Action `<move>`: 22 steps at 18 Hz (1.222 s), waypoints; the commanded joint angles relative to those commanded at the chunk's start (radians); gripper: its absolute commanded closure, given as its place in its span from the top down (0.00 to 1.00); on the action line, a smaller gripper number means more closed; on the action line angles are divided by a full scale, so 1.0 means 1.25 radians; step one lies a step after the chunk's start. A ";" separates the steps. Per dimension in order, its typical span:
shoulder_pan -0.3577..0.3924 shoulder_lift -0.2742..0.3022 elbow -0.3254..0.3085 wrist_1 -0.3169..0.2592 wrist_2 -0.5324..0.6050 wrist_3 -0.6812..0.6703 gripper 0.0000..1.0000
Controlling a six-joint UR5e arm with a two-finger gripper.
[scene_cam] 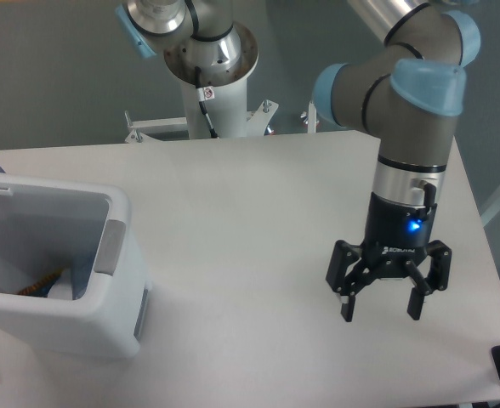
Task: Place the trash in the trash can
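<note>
Inside, first: we record the trash can [59, 310] at the left edge of the table [258, 195], white, boxy, thick-rimmed, with a grey handle tab [110, 246] on its right wall. At its bottom we make out pale and bluish material with a small orange-streaked scrap, which we take to be the trash [63, 285], though the pieces are too shadowed to tell apart. We see no trash on the tabletop.

Next, the gripper [382, 306], well apart from the bin, hangs over the right side of the table, jaws spread and holding nothing, blue light lit on its wrist.

Risk, as we judge it: the task looks nearly or wholly done. A careless low sweep leftward could knock the bin's rim and shift or tip it.
</note>
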 joint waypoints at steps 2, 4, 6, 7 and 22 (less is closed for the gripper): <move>0.020 0.000 -0.012 -0.031 0.007 0.091 1.00; 0.027 0.002 -0.017 -0.066 0.052 0.177 1.00; 0.027 0.004 -0.011 -0.112 0.116 0.236 1.00; 0.027 0.005 -0.010 -0.131 0.141 0.272 1.00; 0.015 -0.014 0.102 -0.443 0.402 0.661 1.00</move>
